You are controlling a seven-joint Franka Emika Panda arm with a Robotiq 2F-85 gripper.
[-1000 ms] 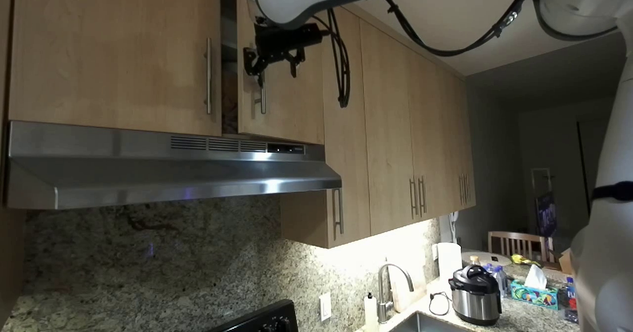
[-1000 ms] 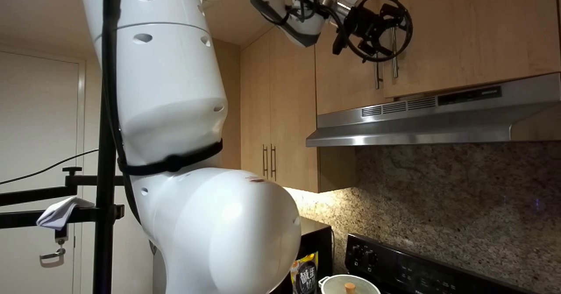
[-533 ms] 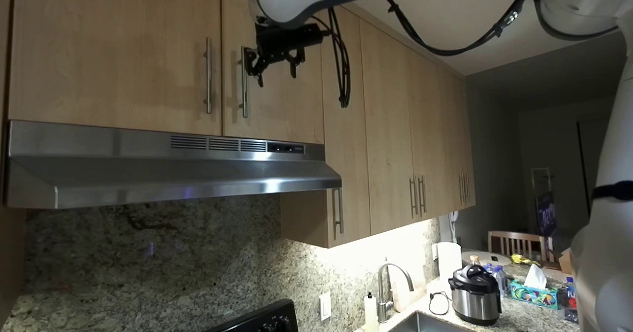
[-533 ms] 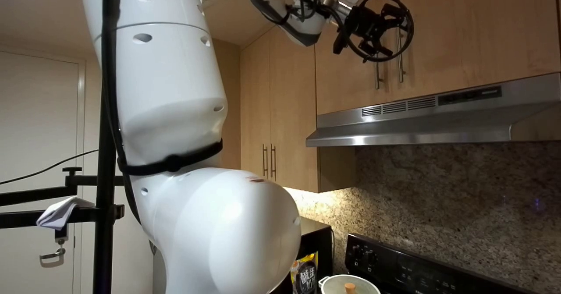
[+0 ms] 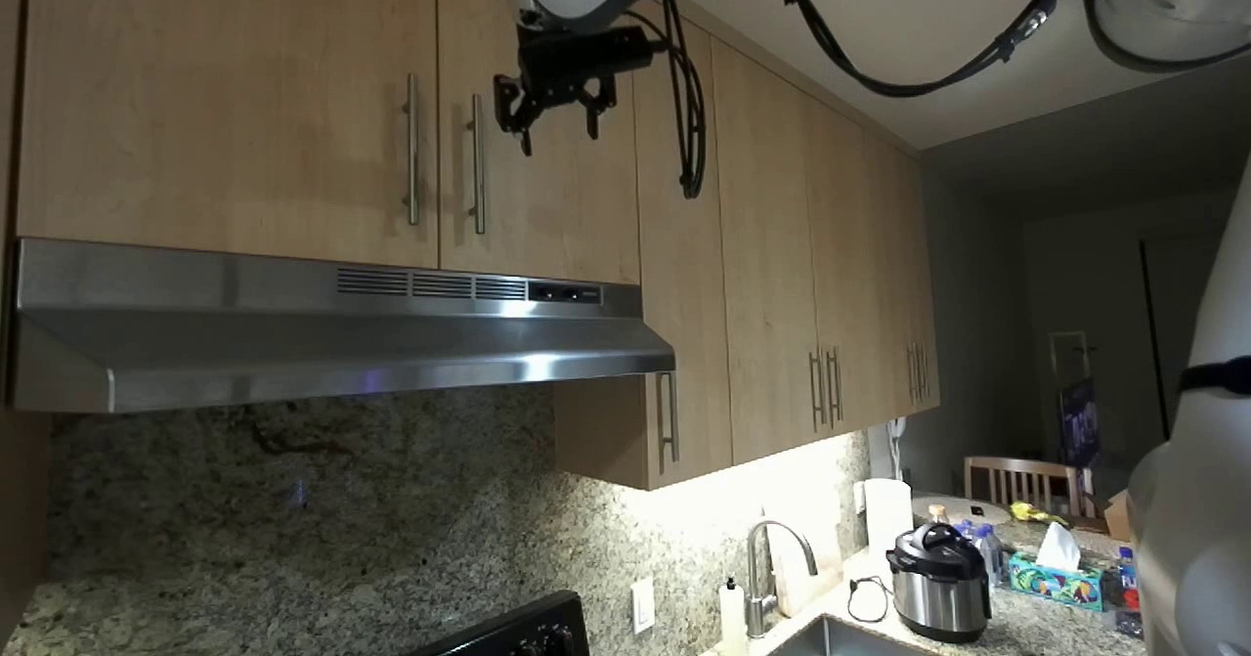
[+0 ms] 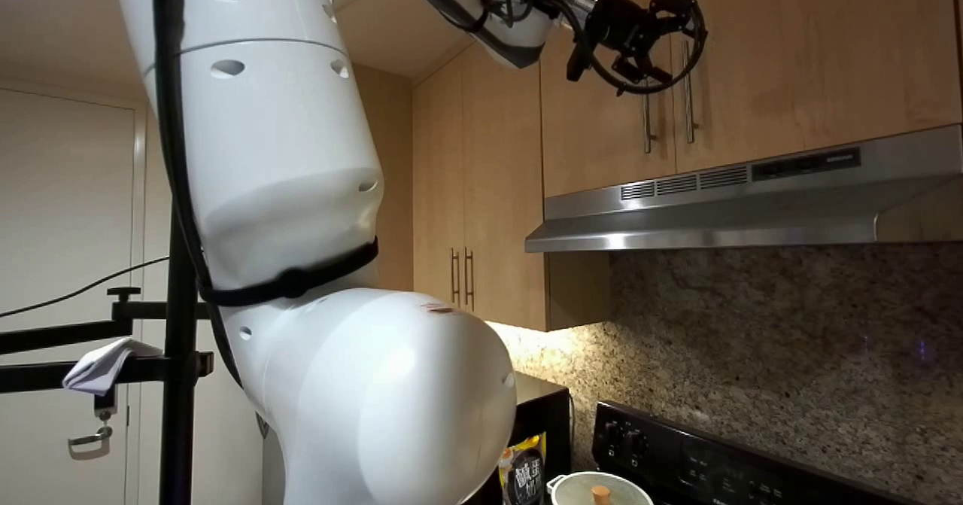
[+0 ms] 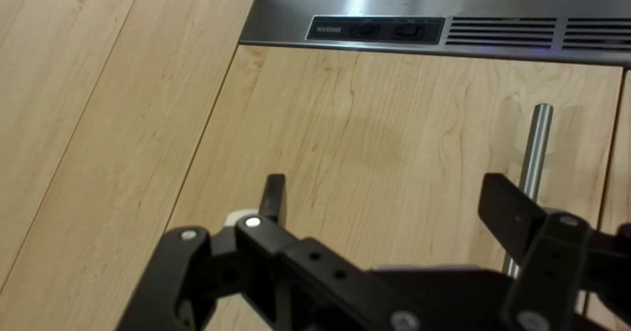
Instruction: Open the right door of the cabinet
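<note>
The right door (image 5: pixel 562 206) is sitting closed, its handle (image 5: pixel 479 164) lying left of the fingers (image 7: pixel 510 215).
In an exterior view, above the range hood (image 5: pixel 342 328), the handle is running upright along the right door's left edge; just right of it the fingers are hovering, spread wide, holding nothing, seemingly not touching it. Unlike a second ago, the right door is not standing ajar.

The two-door cabinet (image 5: pixel 323 118) is of light wood, with a flat front. Its right door (image 5: pixel 552 208) is closed and lies level with the rest of the front; only a thin dark line marks its left side. Near this side, the silver bar handle (image 5: pixel 478 165) stands upright.
</note>
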